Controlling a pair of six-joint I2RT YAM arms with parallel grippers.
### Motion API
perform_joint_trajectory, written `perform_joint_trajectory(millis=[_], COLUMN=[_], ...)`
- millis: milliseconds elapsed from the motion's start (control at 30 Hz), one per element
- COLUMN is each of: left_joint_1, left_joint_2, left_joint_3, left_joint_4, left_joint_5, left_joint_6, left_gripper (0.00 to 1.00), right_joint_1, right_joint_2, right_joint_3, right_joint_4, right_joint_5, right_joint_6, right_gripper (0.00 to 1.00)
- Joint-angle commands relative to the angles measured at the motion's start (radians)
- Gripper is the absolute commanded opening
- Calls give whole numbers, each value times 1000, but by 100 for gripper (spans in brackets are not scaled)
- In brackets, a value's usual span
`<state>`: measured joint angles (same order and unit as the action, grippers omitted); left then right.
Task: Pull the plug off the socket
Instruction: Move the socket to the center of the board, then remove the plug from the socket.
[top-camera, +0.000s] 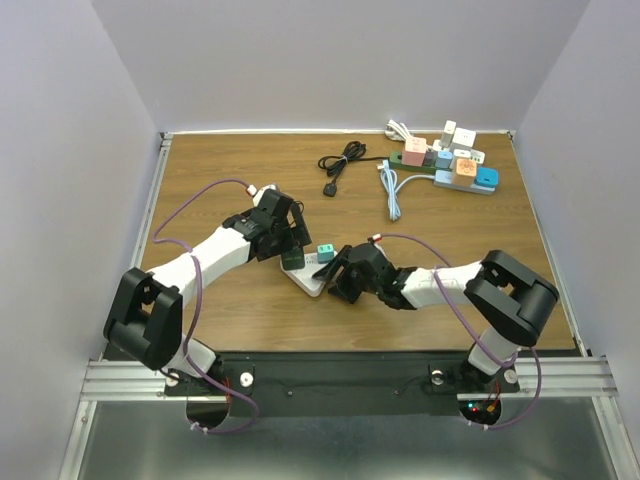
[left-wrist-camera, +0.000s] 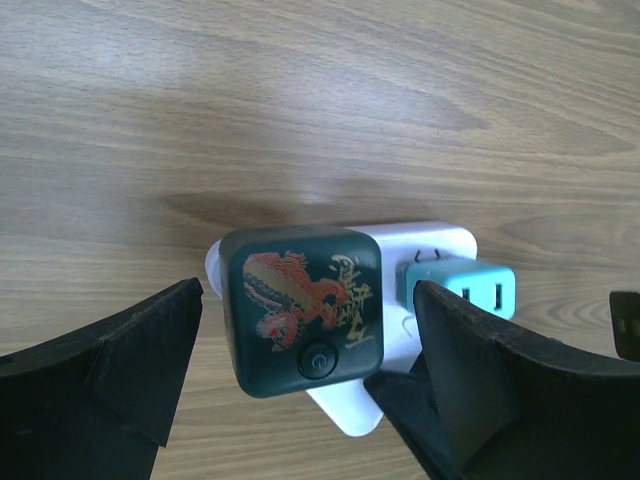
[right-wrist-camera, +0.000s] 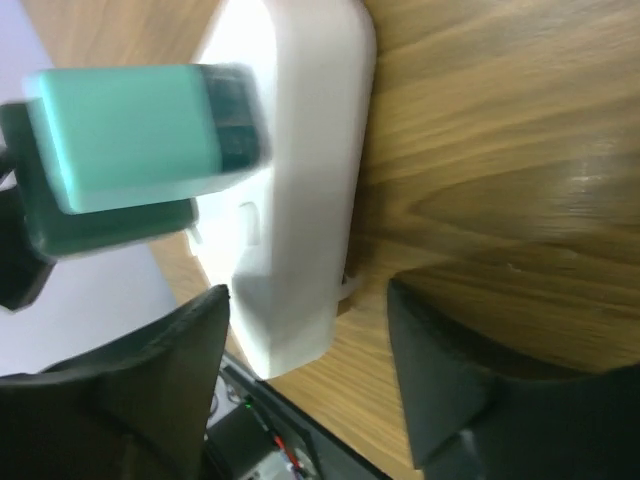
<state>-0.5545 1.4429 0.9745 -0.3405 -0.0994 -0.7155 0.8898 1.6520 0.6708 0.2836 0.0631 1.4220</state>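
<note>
Dark plug is seated on the white strip, straddled untouched by the wide-released left gripper, teal plug is seen just at its 3 o'clock, and the strip's end is bracketed by the released right gripper.

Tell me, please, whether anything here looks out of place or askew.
Neither plug looks odd: the teal one sits on the white power strip with two slots showing, apparently seated, and the dark green dragon-printed adapter sits squarely on the strip.
</note>
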Motion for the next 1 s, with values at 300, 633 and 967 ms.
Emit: perform_joint_trajectory(millis=[300,633,967], left_joint_1=[-16,-39,-41], left_joint_2=[13,50,54], left_joint_3=[-17,-26,-53], left_joint_4=[6,18,69], left_joint_5=[-8,9,55], left_joint_6=[19,60,73], left_gripper=[86,81,20], right_joint_1=[21,21,21], right_joint_2=[-248,-299,-198], right_joint_3=[-27,98,188], right_joint_4=[-412,-512,-485], right_joint_5=[115,158,123], right_joint_6=[-87,-262,-255], right_gripper=[83,70,0])
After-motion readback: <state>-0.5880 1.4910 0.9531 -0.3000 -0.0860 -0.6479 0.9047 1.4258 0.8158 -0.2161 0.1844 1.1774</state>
